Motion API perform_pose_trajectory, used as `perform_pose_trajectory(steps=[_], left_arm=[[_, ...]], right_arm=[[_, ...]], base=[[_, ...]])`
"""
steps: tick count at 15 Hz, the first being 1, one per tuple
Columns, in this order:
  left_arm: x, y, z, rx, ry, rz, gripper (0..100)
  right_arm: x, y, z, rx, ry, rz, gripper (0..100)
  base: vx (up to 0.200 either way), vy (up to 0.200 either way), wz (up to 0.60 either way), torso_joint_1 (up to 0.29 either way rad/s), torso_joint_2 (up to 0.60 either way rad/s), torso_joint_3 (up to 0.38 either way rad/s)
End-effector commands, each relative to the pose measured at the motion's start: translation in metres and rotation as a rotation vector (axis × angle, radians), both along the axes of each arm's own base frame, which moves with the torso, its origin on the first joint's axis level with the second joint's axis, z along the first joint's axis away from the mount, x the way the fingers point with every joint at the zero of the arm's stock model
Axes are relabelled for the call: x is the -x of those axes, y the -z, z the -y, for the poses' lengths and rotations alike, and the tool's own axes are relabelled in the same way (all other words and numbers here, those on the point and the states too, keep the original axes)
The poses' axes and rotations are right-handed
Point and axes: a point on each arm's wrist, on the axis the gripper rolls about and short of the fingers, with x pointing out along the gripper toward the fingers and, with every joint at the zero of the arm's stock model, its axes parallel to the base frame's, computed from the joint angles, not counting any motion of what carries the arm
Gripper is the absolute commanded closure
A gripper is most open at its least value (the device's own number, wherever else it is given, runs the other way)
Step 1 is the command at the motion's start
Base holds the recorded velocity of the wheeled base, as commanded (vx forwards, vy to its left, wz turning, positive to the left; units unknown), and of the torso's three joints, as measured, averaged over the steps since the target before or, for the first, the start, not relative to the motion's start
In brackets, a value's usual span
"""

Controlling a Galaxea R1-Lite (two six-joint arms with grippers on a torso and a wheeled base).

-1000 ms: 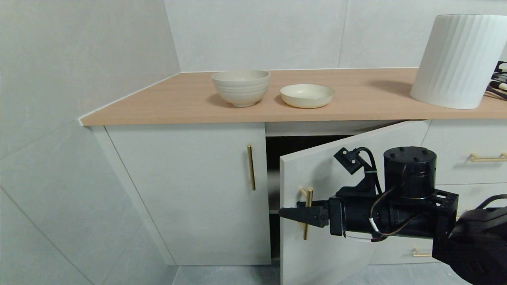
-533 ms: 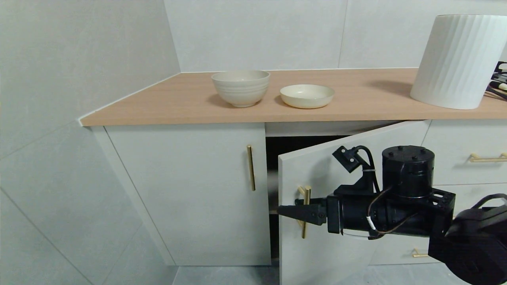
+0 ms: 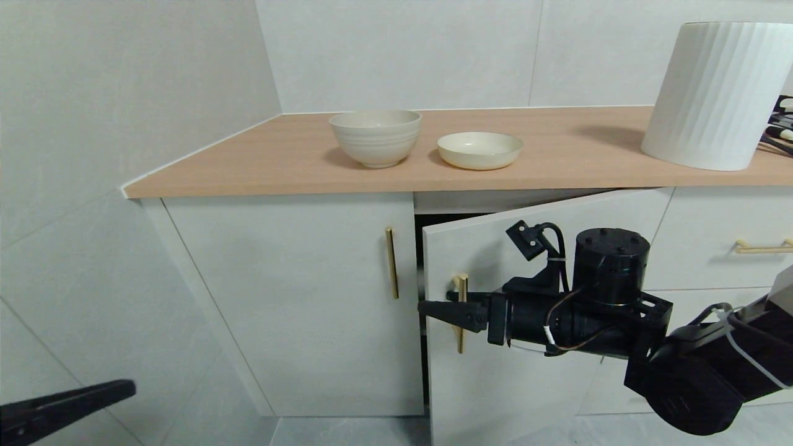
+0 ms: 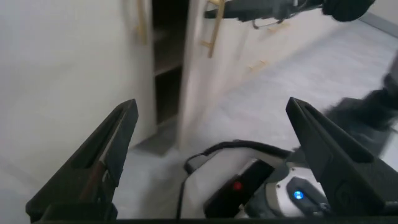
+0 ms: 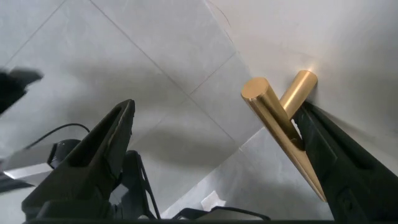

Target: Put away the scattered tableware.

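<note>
Left gripper [image 3: 121, 390] low, nearest the camera. Its fingers [image 4: 93, 168] are spread wide with nothing between them; floor and the cabinet front lie beyond the tips.

Right gripper [image 3: 433, 308] level, pointing at the ajar cabinet door [image 3: 495, 384]. Fingers [image 5: 93, 162] wide apart, not clamped. The gold bar handle [image 5: 280, 118] sits inside the gap against the inner face of one finger, well apart from the other. In the head view the tips overlap that handle [image 3: 460, 313] near its middle.

Just past the tips is a dark slit of cabinet interior between the ajar door and the shut door [image 3: 291, 297]. The shut door has its own upright gold handle [image 3: 391, 262] just beyond the slit.

Tableware is well above and beyond the right fingers, on the wooden countertop [image 3: 260, 167]. Ribbed bowl [image 3: 376, 136] upright, above the shut door. Shallow dish [image 3: 480, 149] just beside it, not touching, above the ajar door. Neither gripper touches them.

Farther along the counter, behind the right arm's wrist side, stands a tall white ribbed container [image 3: 718, 93]. Drawer fronts with a gold pull [image 3: 762, 246] sit below it.
</note>
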Motion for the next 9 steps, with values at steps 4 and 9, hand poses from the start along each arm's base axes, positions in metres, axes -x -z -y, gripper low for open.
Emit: perform_pose_trajectory(steps=[4, 9], left_arm=[[-0.136, 0.051, 0.043, -0.005, 0.153, -0.274, 0], [-0.144, 0.066, 0.057, 0.077, 0.163, -0.352, 0]], right_arm=[[-0.002, 0.005, -0.001, 0.015, 0.024, -0.015, 0], [-0.001, 0.006, -0.001, 0.020, 0.037, -0.015, 0]], base=[[0.000, 0.000, 0.00, 0.000, 0.00, 0.000], [0.000, 0.000, 0.00, 0.000, 0.00, 0.000]])
